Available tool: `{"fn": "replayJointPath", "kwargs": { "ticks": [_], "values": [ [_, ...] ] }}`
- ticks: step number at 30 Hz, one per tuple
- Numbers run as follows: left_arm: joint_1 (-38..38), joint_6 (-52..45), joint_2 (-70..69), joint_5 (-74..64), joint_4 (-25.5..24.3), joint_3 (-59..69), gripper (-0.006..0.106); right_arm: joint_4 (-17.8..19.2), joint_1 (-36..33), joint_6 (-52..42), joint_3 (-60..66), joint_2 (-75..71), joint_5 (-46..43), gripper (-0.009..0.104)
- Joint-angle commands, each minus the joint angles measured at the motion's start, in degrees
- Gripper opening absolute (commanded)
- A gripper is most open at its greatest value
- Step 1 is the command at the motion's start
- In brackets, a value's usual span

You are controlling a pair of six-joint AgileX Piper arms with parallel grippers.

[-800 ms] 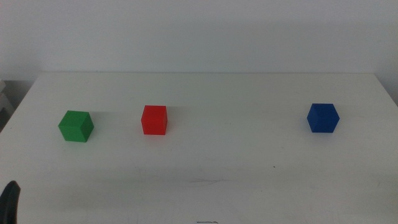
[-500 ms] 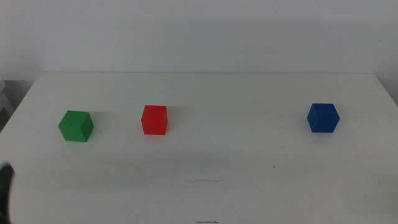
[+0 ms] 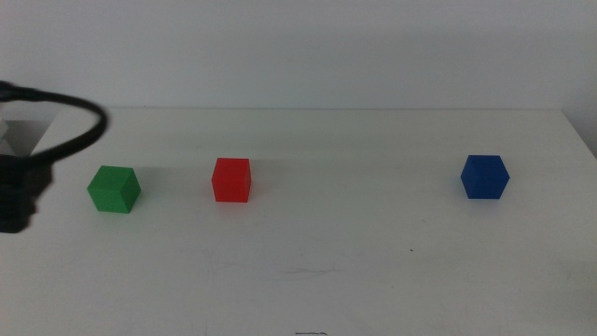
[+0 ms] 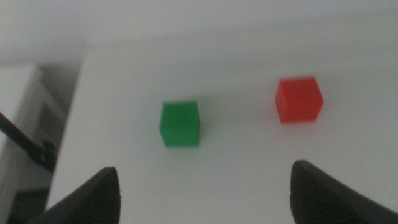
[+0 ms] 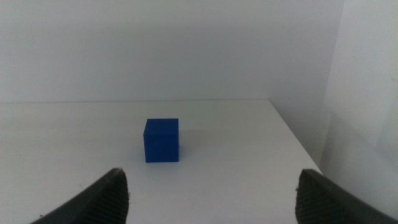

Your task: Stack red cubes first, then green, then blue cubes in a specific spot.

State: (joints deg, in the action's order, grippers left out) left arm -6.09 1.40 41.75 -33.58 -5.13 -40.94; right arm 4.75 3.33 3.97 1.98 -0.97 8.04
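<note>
Overall, we found the left gripper point(image 4: 202, 190) spread wide and empty, green cube point(image 4: 180, 124) ahead, red cube point(image 4: 299, 99) at its three o'clock. The right gripper point(image 5: 211, 196), equally open, faced the blue cube point(image 5: 161, 140).

Three plain cubes in red, green and blue on a white table.

The red cube point(image 3: 231, 179) is a bright, unpatterned red; the green cube point(image 3: 114, 189) a solid mid green; the blue cube point(image 3: 484, 176) a deep, even blue. The table point(image 3: 354, 252) is plain white and the wall point(image 3: 308, 51) behind it pale grey-white. The left gripper point(image 4: 205, 193) and right gripper point(image 5: 208, 196) have dark, near-black jaws, and a black cable point(image 3: 70, 140) loops at the table's left edge.
</note>
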Motion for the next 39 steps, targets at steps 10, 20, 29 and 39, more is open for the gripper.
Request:
{"fn": "replayJointPath", "kwargs": {
  "ticks": [10, 20, 29, 39],
  "values": [
    [-0.8, 0.7, 11.0, 2.2, 1.8, -2.8, 0.094, 0.5, 0.0, -0.7, -1.4, -0.9, -4.4, 0.094],
    [-0.8, 4.7, 13.5, 1.6, 5.7, -3.0, 0.094, 0.5, 0.0, -0.7, -1.4, -0.9, -4.4, 0.094],
    [-1.6, 3.0, 22.7, -6.3, 5.5, -13.8, 0.094, 0.5, 0.0, -0.7, -1.4, -0.9, -4.4, 0.094],
    [-8.2, 3.5, 45.0, -17.7, 3.3, -35.0, 0.094, 0.5, 0.0, -0.7, -1.4, -0.9, -4.4, 0.094]
  ]
}}
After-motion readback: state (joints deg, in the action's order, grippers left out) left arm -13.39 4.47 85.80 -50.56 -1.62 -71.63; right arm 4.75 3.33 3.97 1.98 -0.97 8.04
